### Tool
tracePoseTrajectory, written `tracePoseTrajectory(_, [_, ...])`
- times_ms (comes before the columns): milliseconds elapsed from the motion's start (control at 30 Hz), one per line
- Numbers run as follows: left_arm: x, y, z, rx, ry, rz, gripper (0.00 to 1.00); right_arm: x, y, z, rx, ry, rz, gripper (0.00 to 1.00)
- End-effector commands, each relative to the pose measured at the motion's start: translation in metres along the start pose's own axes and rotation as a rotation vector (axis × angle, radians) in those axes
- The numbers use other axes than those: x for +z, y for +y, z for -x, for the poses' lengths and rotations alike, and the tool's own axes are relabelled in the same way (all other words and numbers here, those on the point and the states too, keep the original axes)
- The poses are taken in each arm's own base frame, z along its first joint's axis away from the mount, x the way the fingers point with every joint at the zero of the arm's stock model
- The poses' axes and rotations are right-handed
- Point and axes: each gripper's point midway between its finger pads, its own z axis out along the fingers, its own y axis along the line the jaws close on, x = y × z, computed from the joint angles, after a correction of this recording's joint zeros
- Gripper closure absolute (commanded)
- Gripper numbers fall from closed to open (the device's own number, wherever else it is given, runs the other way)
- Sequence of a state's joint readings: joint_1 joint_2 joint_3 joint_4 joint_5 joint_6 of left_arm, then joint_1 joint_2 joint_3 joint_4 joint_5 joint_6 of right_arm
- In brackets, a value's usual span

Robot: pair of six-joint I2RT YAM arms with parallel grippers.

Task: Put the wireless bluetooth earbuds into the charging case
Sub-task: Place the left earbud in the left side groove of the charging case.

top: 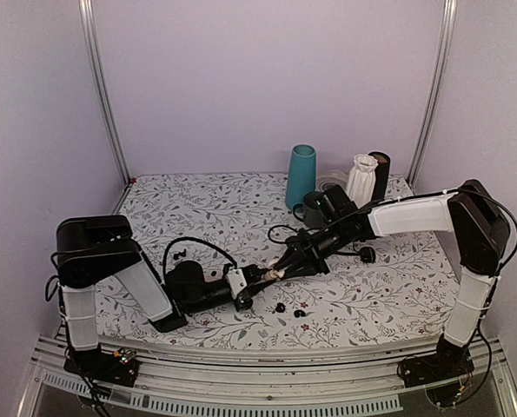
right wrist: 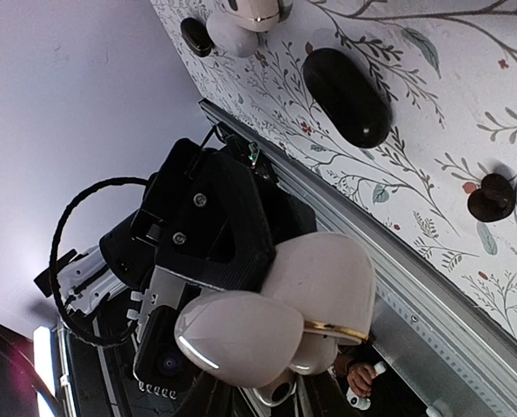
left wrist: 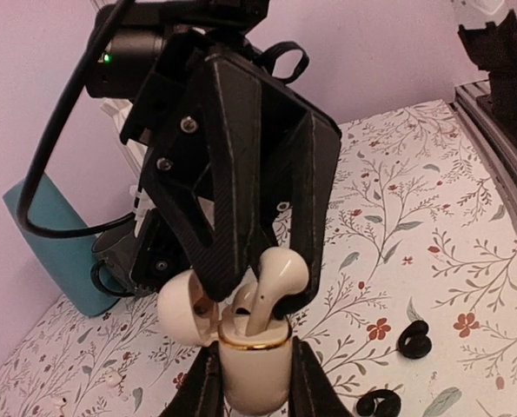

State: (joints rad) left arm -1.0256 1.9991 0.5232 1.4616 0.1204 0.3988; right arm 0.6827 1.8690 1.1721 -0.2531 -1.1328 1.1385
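Left hand [left wrist: 256,393] clasping open cream case [left wrist: 255,363], right hand [left wrist: 267,291] opposite, pinching earbud [left wrist: 281,271]

No writing, label, brand mark or number can be read on anything here, from any of the three views.

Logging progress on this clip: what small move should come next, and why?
Probably ease the right end effector sideways to the left a little: its white earbud has its stem inside the open charging case, gripped by the left end effector, but the head sits outside the gold rim.
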Motion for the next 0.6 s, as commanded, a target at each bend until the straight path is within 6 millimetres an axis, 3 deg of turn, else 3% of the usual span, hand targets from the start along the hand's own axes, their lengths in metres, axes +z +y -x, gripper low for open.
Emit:
tracePoseTrajectory(0, [-0.002,0.015,0.068,-0.027,-0.280,0.080,1.00,-0.014,0.011,0.016,-0.023,-0.108,0.013,0.74])
tracePoseTrajectory(333, [0.003,0.027,0.063,-0.150,-0.283,0.137,1.00,-0.024,0.023,0.026,-0.034,-0.159,0.033,0.72])
tracePoseTrajectory(567, [0.008,0.035,0.071,-0.249,-0.319,0.153,1.00,-0.032,0.032,0.033,-0.082,-0.213,0.004,0.72])
